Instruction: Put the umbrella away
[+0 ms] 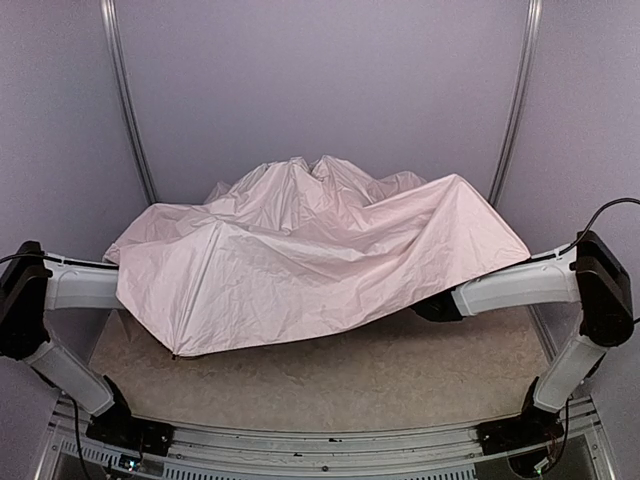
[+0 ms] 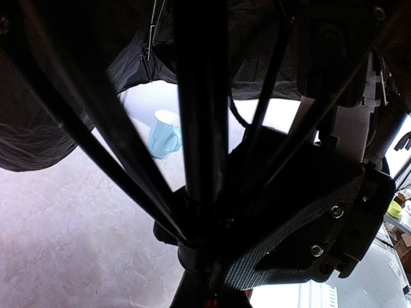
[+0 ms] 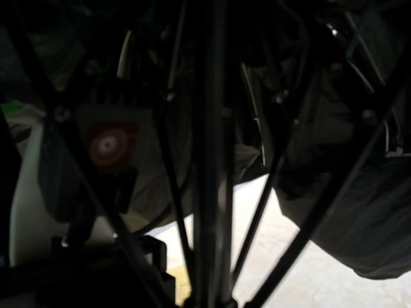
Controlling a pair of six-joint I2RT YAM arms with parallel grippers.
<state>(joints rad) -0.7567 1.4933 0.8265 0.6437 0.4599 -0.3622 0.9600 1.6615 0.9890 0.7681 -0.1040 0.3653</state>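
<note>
My left end effector is closed down tight. Its fingers are lost in the dark at the bottom centre of the left wrist view, but the black shaft [image 2: 202, 96] runs straight down into that spot, so I judge I am gripping it. My right end effector [image 2: 212, 247] shows in that same view as a black body at the lower right, pressed up beside the shaft where the ribs [image 2: 103, 128] meet. Whether it is clamped or only narrowed I cannot tell, and its own camera is too dark to help.

Both sit under the umbrella [image 1: 300, 250], whose pink cloth sags wide across the middle of the overhead frame above the surface [image 1: 400, 370], hiding both wrists. A pale blue mug [image 2: 164, 133] stands beyond the shaft.

Little looks done. The ribs are spread and the cloth is loose, so closing it, gathering the cloth and stowing it are all left.
</note>
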